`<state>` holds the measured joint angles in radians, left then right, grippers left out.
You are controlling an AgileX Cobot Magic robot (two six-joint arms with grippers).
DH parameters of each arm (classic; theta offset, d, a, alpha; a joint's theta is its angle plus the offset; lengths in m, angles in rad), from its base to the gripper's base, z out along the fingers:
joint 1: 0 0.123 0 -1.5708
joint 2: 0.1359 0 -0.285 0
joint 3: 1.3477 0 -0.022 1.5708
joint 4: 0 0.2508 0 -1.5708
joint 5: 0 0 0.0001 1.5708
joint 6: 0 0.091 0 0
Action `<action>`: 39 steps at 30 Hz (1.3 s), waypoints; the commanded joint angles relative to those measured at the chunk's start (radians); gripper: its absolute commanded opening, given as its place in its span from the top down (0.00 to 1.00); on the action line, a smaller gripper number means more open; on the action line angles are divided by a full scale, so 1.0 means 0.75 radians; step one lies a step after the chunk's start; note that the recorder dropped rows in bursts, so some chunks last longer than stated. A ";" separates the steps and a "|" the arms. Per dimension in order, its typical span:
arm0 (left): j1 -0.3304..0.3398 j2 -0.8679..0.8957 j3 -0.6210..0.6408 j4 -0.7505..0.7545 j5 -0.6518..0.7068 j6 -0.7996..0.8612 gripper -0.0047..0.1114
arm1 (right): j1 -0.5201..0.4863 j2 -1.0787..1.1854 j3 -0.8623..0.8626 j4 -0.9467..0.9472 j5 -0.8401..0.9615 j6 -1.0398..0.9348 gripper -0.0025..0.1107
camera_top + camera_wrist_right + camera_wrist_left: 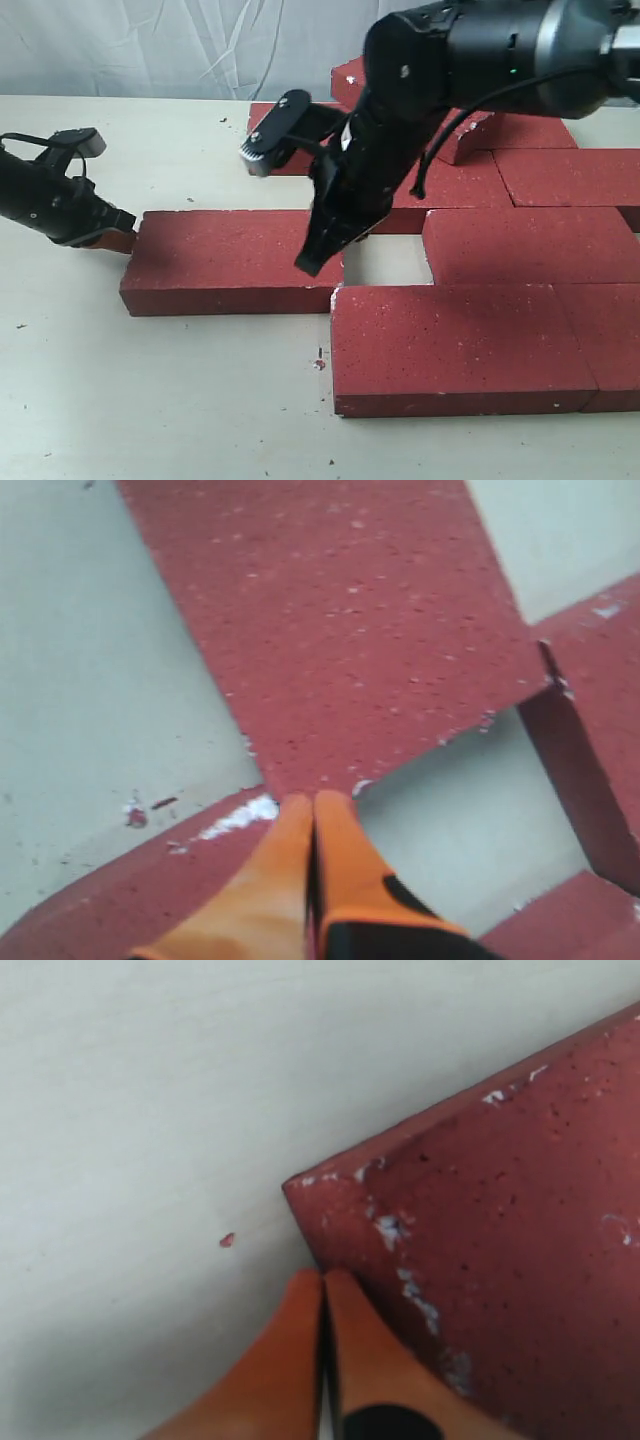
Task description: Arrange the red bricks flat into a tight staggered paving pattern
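Dark-red, rough-grained rectangular paving bricks (530, 245) with white specks lie flat in staggered rows. Most are packed edge to edge beyond the loose brick (230, 255), which stands off from the rest of its row. A bare rectangular gap (385, 260) of pale table (150, 400) separates the loose brick's inner end from the next brick in that row. I judge the paving mostly laid, with this gap left to close and perhaps the rear pieces, half hidden behind the arm, left to square up.

The left gripper (118, 242) lies low against the loose brick's outer end. Its orange fingers (290, 1360) are pressed together on nothing, tips touching the chipped corner. The right gripper (312, 262) hangs steeply from its bulky black arm over the loose brick's opposite end, beside the gap. Its fingers (340, 870) are likewise closed and empty, tips at the corner where the loose brick meets the front brick (450, 345).
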<state>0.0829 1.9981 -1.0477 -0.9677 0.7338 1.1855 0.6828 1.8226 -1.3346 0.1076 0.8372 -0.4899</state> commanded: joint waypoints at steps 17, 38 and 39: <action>-0.154 0.005 -0.003 -0.064 -0.117 0.005 0.96 | -0.383 -0.173 0.193 -0.003 -0.293 0.026 0.99; -0.357 0.005 -0.012 -0.106 -0.283 0.005 0.96 | -0.383 -0.173 0.193 0.013 -0.293 0.026 0.99; -0.367 0.005 -0.015 -0.106 -0.283 0.005 0.96 | -0.383 -0.173 0.193 0.013 -0.293 0.026 0.99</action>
<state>-0.1718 1.9981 -1.0484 -1.0329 0.5353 1.1855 0.4014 1.7009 -1.1951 0.1141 0.6262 -0.4717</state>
